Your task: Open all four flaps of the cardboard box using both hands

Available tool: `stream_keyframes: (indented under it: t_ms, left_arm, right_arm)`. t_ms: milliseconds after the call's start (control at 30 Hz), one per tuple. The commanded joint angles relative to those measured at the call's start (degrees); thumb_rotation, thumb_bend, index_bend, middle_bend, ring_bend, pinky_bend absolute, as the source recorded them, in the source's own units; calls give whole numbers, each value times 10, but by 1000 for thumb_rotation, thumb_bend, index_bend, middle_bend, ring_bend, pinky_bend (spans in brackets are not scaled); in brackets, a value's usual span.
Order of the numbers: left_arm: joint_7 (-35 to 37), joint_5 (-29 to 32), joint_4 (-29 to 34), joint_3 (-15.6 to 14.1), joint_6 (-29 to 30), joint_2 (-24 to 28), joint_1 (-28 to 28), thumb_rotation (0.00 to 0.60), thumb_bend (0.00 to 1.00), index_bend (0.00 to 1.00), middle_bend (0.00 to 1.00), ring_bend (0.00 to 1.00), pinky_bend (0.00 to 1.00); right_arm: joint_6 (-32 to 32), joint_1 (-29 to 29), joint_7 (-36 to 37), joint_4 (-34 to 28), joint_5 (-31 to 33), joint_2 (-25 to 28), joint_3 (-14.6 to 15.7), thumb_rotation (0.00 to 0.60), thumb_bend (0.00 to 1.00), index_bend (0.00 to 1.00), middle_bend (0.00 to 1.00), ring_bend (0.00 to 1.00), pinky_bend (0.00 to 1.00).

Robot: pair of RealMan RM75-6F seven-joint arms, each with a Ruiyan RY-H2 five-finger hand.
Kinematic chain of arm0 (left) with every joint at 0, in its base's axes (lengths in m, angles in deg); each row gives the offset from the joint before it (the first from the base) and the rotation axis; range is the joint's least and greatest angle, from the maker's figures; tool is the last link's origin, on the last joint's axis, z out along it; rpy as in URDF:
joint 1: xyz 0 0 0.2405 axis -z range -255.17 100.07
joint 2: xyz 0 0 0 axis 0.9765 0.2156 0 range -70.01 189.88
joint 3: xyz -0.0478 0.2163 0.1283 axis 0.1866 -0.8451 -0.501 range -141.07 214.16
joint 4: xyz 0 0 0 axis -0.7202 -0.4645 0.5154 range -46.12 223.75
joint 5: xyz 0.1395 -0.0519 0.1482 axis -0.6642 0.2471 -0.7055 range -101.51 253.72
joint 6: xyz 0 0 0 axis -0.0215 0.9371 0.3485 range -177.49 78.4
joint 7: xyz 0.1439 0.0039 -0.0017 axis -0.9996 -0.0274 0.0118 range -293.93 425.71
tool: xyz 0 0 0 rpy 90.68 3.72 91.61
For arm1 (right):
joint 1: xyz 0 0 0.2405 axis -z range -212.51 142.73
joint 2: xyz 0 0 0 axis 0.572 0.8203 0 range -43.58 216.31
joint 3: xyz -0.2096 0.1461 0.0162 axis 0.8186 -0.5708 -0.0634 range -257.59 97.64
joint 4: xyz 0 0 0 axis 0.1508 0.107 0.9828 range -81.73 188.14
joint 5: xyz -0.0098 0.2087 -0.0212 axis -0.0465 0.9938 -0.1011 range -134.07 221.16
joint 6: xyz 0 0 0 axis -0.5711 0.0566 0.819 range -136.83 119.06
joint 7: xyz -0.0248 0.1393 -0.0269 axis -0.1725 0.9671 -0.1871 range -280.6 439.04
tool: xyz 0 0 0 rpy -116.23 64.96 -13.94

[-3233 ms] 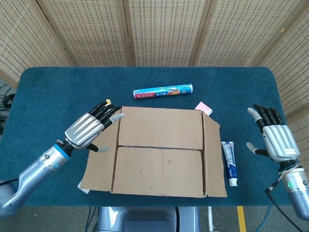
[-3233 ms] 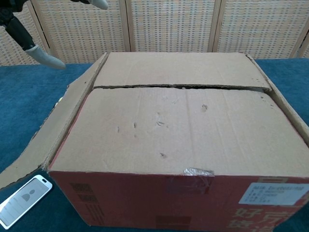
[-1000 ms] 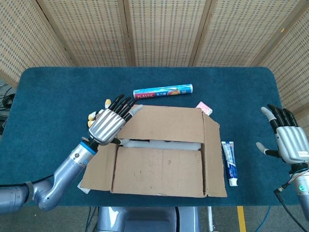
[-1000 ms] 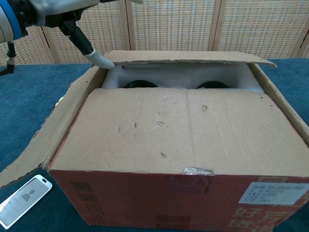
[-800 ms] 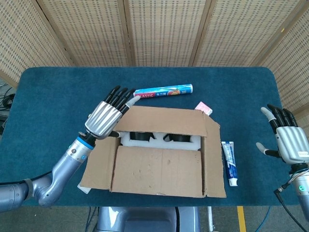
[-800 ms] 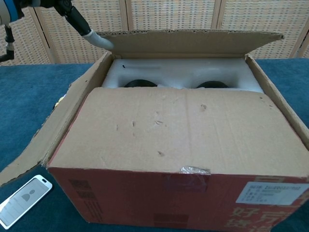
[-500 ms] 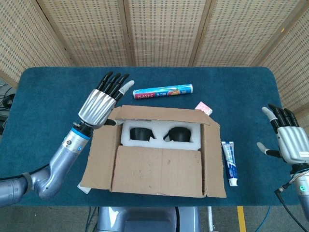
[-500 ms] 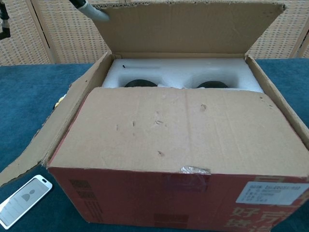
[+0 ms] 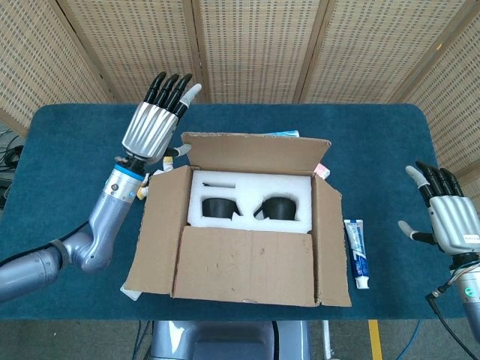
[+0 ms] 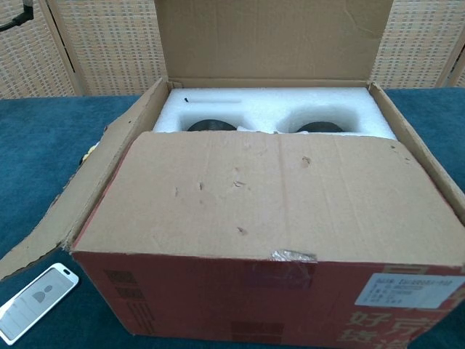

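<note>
Blue table [image 9: 75,135] with the cardboard box [image 9: 247,262] sitting near its front edge, roughly centre. Far flap [image 9: 251,154] stands upright, near flap [image 9: 247,259] lies flat over the front half of the opening, left flap [image 9: 157,225] and right flap [image 9: 330,247] splay outward. In the chest view the far flap [image 10: 269,36] rises straight up past the top of the frame and the near flap [image 10: 269,196] covers the front of the box.

White foam insert [image 9: 251,195] shows in the open back half, with two dark round objects [image 9: 219,207] set in its recesses; cannot tell what they are.

Left hand [image 9: 154,124] is raised above the back-left corner of the box, fingers straight and spread, holding nothing, palm side facing away from the head camera. Whether it touches the far flap's edge is unclear. Right hand [image 9: 442,214] hovers off the table's right end, well apart from the box, fingers extended and apart, empty.

Toothpaste tube [image 9: 357,255] lies just beside the right flap. Small pink item [image 9: 322,171] peeks out at the box's back-right corner. White phone [image 10: 33,302] lies on the table by the box's front-left corner, under the left flap's tip.
</note>
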Motion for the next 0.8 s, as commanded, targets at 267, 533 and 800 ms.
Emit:
stream_keyframes:
  t_ms: [267, 533, 800]
  left_arm:
    - [-18, 54, -108, 4, -44, -79, 49, 514, 109, 0, 0, 0, 0]
    - [28, 93, -10, 6, -90, -23, 26, 519, 104, 50, 0, 0, 0]
    - [61, 158, 117, 1, -163, 79, 4, 538, 131, 209, 0, 0, 0]
  right_arm:
    - [0, 2, -3, -2, 4, 2, 1, 600, 260, 71, 33, 0, 0]
    - [-1, 3, -4, -2, 7, 3, 1, 600, 260, 71, 33, 0, 0]
    - [-3, 0, -9, -5, 3, -2, 1, 600, 260, 71, 33, 0, 0]
